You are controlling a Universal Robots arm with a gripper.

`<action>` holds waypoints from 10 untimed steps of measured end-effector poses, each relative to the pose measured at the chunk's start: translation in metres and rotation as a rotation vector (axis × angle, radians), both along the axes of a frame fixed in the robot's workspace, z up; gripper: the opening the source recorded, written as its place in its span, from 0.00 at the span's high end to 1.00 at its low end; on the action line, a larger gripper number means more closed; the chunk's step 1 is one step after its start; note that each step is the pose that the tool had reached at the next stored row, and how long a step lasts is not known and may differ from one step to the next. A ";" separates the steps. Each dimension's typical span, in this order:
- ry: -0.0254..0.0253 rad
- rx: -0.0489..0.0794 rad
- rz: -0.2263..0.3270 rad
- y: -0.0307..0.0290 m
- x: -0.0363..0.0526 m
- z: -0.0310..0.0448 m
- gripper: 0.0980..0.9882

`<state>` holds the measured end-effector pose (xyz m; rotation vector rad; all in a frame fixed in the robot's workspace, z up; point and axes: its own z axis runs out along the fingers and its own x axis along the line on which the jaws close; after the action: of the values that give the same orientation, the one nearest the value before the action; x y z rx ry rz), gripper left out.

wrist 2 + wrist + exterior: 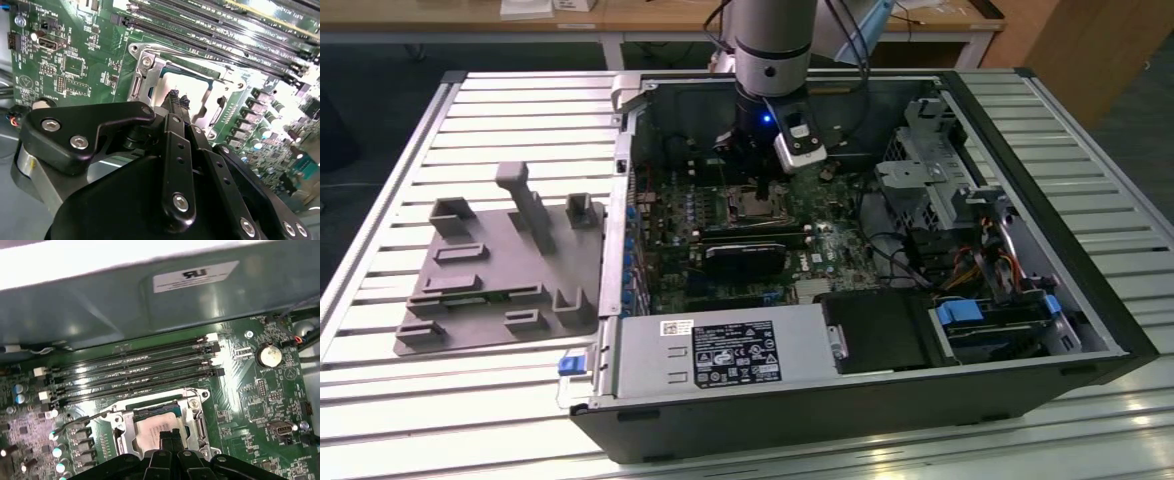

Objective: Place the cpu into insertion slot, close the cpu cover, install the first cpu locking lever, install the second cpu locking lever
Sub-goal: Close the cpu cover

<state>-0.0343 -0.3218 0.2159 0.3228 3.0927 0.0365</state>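
Inside the open computer case (pixel 1121 330) on the slatted table (pixel 520 110), my arm (pixel 767 50) reaches straight down over the motherboard (pixel 70 65). The gripper (pixel 170 436) hangs directly above the insertion slot (pixel 754 207). In both wrist views its two black fingers (pixel 172 100) are pressed together with only a thin seam between them, and I see nothing held there.

The cpu (pixel 150 426) lies seated in the slot with its pale metal top facing up. The closed fingertips are over the middle of that top; whether they touch it or hover just above it, I cannot tell. The cpu cover (pixel 142 82), a silvery frame, appears to lie flat around the chip, whose top shows through its square window. In the first wrist view the long dark memory slots (pixel 135 370) run just beside the socket, and a coin battery (pixel 269 356) sits well apart. A grey fixture tray (pixel 494 290) rests on the table at the exterior view's left, outside the case.
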 end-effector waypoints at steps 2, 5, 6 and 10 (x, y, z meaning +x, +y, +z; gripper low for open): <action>0.0000 0.000 0.018 -0.0008 -0.0002 0.0000 1.00; -0.0002 0.000 0.045 -0.0021 -0.0007 -0.0002 1.00; -0.0002 0.000 0.054 -0.0026 -0.0008 -0.0002 1.00; -0.0008 0.000 0.083 -0.0048 -0.0023 -0.0007 1.00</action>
<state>-0.0367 -0.3266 0.2152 0.1947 3.1036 0.0387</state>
